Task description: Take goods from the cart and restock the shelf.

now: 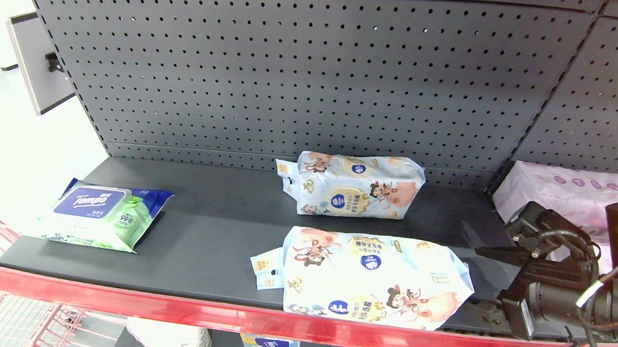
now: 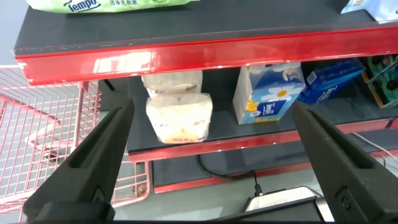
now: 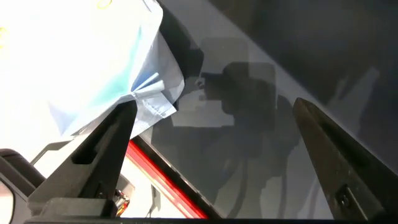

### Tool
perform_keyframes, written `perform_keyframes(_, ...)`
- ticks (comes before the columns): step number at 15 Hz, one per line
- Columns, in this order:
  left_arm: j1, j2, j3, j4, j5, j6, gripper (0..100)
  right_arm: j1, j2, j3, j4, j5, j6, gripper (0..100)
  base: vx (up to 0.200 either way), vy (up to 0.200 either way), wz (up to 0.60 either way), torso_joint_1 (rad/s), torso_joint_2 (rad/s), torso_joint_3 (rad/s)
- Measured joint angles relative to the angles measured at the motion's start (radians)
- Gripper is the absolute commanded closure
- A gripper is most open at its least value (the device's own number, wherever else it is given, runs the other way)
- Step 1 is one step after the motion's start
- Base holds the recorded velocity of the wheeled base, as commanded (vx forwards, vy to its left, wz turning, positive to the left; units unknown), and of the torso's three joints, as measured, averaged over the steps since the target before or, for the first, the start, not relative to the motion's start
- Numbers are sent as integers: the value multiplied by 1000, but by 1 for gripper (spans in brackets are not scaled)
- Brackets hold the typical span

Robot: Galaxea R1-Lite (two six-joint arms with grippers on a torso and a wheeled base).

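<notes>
Right pincer (image 1: 479, 276) spread beside front pale-blue cartoon-printed pack (image 1: 372, 280); left pincer (image 2: 212, 107) spread too.

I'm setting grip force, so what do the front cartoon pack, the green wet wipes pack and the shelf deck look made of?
Front cartoon pack: thin soft plastic film, slightly glossy, creased, with a crimped end seam. Green wet wipes pack: glossy plastic film, apparently with a stiffer plastic lid on top. Shelf deck: probably painted sheet metal, flat matte dark grey.
</notes>
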Motion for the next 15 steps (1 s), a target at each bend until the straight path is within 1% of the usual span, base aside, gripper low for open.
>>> perform_keyframes(10, 1, -2, 0, 1, -1, 0, 0, -5, -8, 4, 0, 0, 5, 0, 0, 0, 0, 0, 0, 0)
perform_keyframes(12, 0, -1, 0, 1, -5, 0, 0, -20, -48, 20, 0, -5, 17, 0, 0, 0, 0, 0, 0, 0)
perform_keyframes(15, 0, -1, 2, 0, -13, 2, 0, -51, -171, 71, 2, -60, 26, 0, 0, 0, 0, 0, 0, 0)
